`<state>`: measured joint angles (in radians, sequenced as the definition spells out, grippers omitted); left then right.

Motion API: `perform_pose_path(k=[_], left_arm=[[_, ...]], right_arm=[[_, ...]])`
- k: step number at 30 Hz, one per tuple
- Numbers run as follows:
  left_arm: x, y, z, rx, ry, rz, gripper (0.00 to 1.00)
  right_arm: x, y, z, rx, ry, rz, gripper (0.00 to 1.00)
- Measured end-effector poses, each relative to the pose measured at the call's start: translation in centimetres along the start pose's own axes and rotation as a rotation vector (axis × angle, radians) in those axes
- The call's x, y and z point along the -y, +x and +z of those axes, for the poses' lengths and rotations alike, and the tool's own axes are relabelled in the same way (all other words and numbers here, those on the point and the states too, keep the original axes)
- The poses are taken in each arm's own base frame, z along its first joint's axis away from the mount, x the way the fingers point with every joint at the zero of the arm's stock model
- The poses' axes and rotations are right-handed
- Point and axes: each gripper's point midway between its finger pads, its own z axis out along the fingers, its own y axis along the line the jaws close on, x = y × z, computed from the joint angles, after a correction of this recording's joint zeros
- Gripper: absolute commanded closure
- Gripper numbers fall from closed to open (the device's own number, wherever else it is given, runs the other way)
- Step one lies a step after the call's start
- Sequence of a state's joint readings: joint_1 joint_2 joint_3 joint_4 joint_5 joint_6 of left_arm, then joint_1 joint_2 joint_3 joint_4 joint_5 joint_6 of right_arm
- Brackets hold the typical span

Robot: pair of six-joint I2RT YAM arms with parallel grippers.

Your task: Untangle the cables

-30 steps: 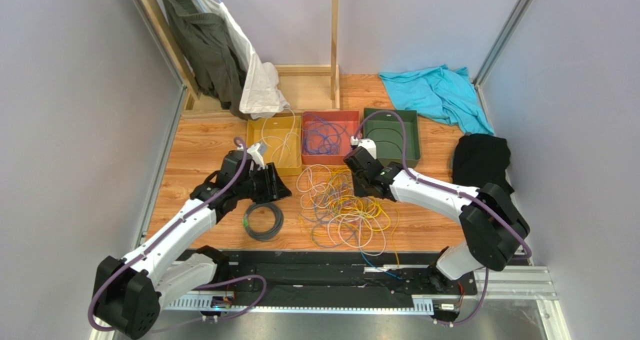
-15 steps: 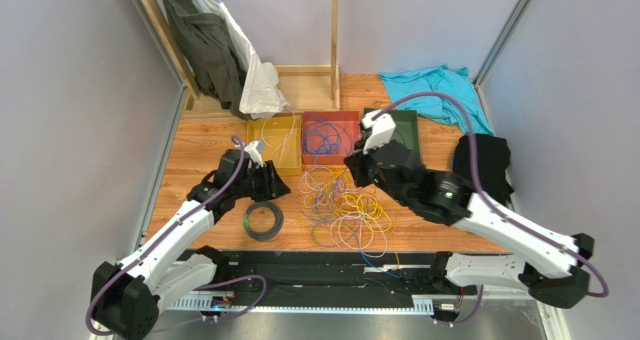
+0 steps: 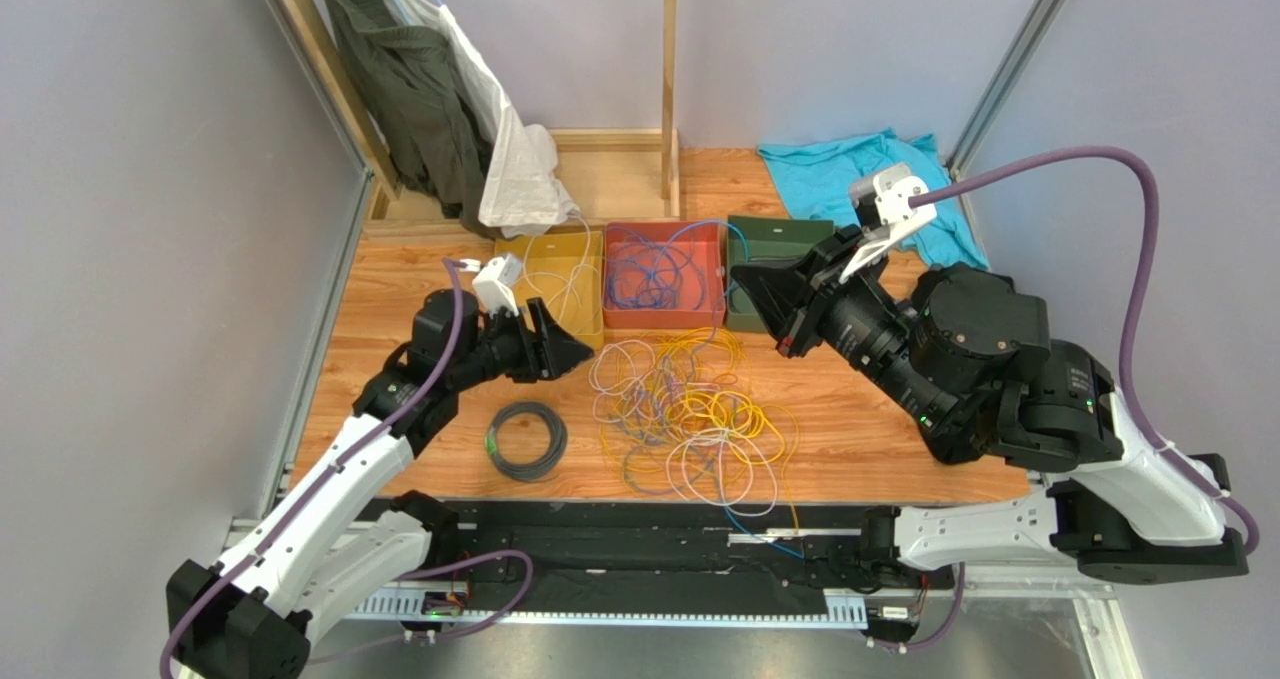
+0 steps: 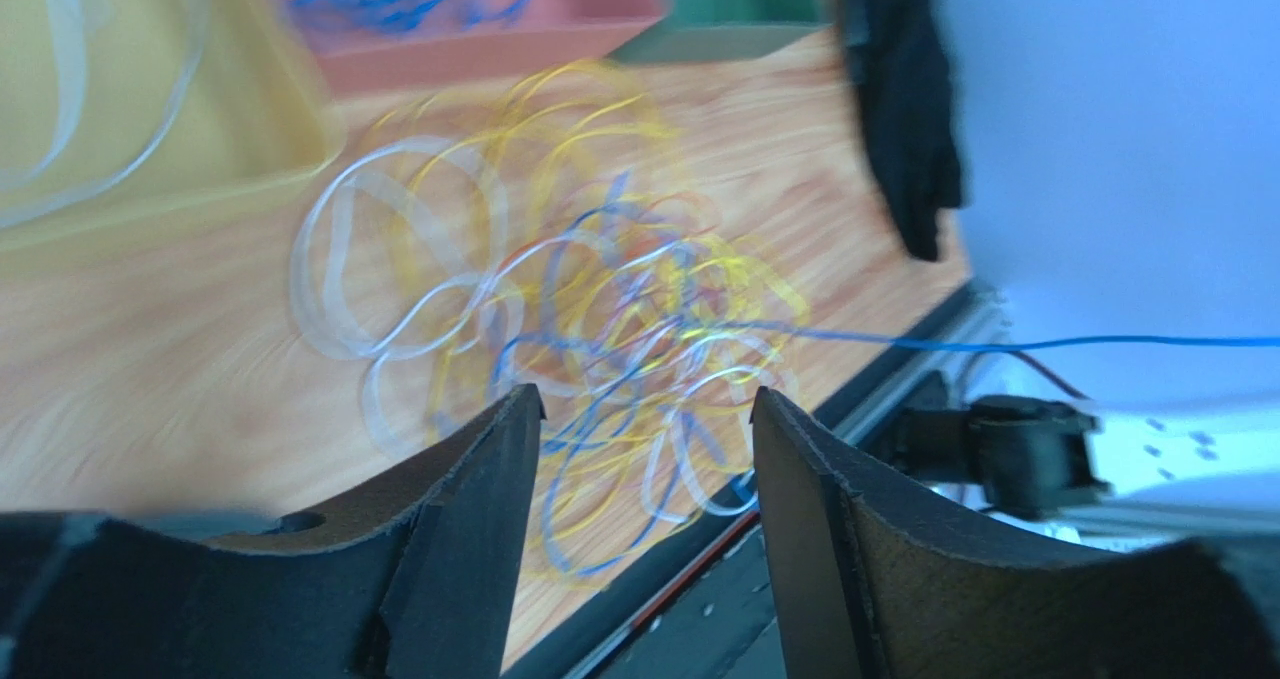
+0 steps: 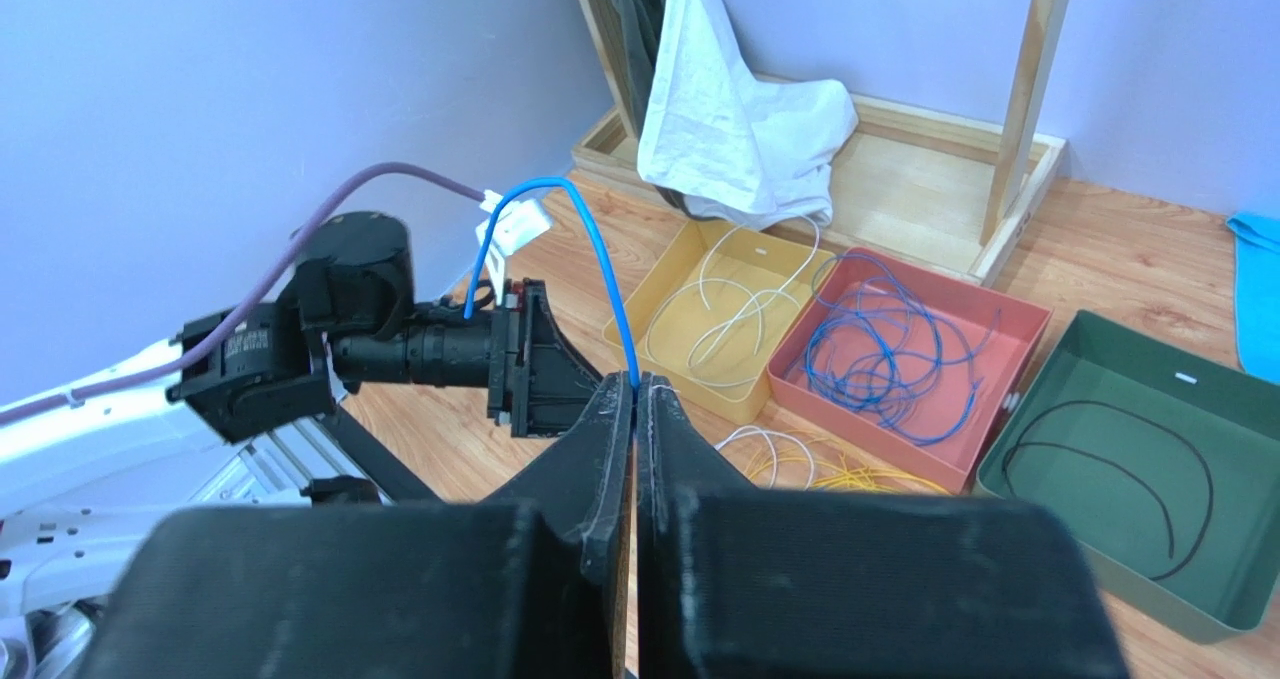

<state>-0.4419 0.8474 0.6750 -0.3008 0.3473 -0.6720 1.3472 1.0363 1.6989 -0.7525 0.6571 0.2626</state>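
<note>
While the right gripper (image 5: 631, 394) pinches one blue cable (image 5: 594, 244) in shut jaws, raised probably to draw it free, the left gripper (image 4: 643, 402) hangs open and empty beside the tangled cables (image 3: 691, 409) on the wooden table (image 3: 376, 319); beyond stand coloured bins (image 3: 661, 229), then a clothes rack (image 3: 670, 64) against grey walls (image 3: 150, 184).

Thin blue cable (image 5: 606, 274) in the right gripper (image 5: 634, 417), jaws together, its high arc perhaps toward the left gripper (image 5: 541, 361).
</note>
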Motion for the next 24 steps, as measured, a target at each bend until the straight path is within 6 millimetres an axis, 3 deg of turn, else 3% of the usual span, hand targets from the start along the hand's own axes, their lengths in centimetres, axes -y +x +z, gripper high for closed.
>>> perform_pose_path(k=[1,8,9,11,17,24], left_arm=[[1.2,-0.5,0.0,0.030,0.057,0.022,0.25],[10.0,-1.5,-2.4,0.223,0.402,0.300,0.20],[10.7,-1.7,-2.6,0.247,0.425,0.341,0.01],[11.9,-1.8,-2.8,0.288,0.462,0.425,0.01],[14.0,-0.5,-1.0,0.289,0.521,0.534,0.01],[13.7,1.8,3.2,0.220,0.498,0.572,0.01]], right_arm=[[0.0,-0.3,0.0,0.004,0.003,0.001,1.00],[-0.5,-0.9,0.3,0.000,0.004,0.008,1.00],[-0.6,-1.0,0.3,-0.004,0.001,0.011,1.00],[-0.9,-1.4,0.3,-0.007,-0.008,0.022,1.00],[-2.2,-3.5,0.2,0.008,-0.040,0.066,1.00],[-3.8,-4.0,1.0,-0.002,-0.080,0.077,1.00]])
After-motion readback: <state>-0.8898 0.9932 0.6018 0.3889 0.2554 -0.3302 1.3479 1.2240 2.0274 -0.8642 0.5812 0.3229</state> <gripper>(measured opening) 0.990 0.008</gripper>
